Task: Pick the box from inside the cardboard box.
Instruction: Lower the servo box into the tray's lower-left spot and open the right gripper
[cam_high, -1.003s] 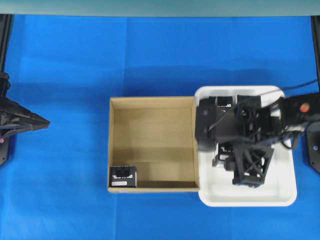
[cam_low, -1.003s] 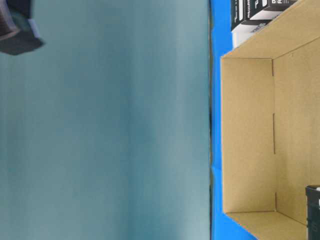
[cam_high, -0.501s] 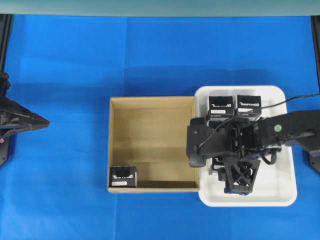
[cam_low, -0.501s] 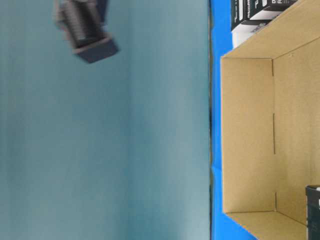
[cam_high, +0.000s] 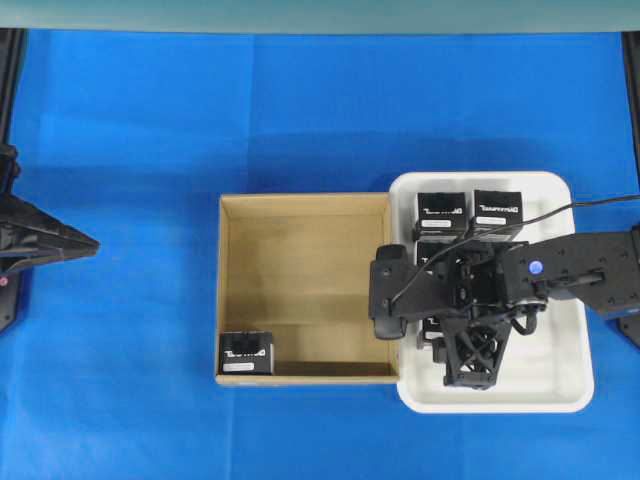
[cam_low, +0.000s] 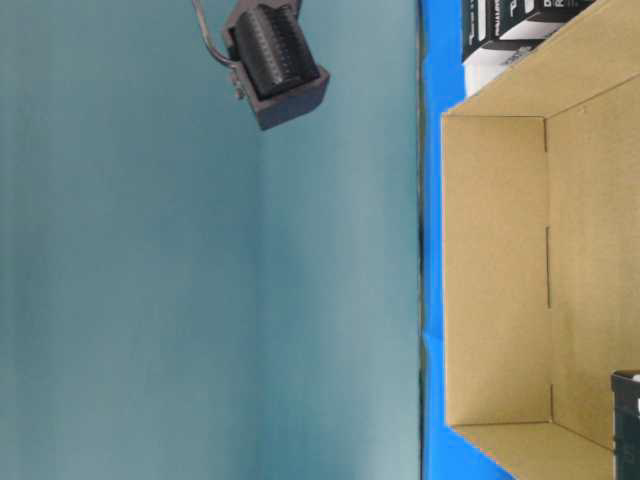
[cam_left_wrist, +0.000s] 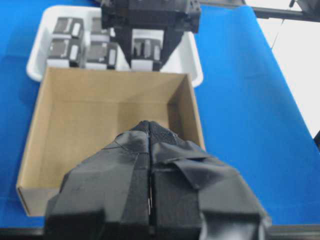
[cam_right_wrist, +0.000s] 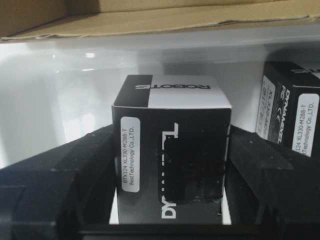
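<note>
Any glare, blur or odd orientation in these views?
Right wrist view: glare patches on the white tray, the claw's fingers soft and dark. Table-level view: turned sideways, mostly blank wall. Left wrist view: the near claw blurred.

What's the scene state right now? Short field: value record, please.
cardboard box: brown, low walls, centre of the blue table
box: lone black box in the near-left corner of the cardboard box in the overhead view, untouched
white tray: touching the cardboard box's right side, holds several more black boxes
right gripper: over the tray, fingers either side of a black box
left gripper: shut, off to the left, holding nothing
task status: pick under way
</note>
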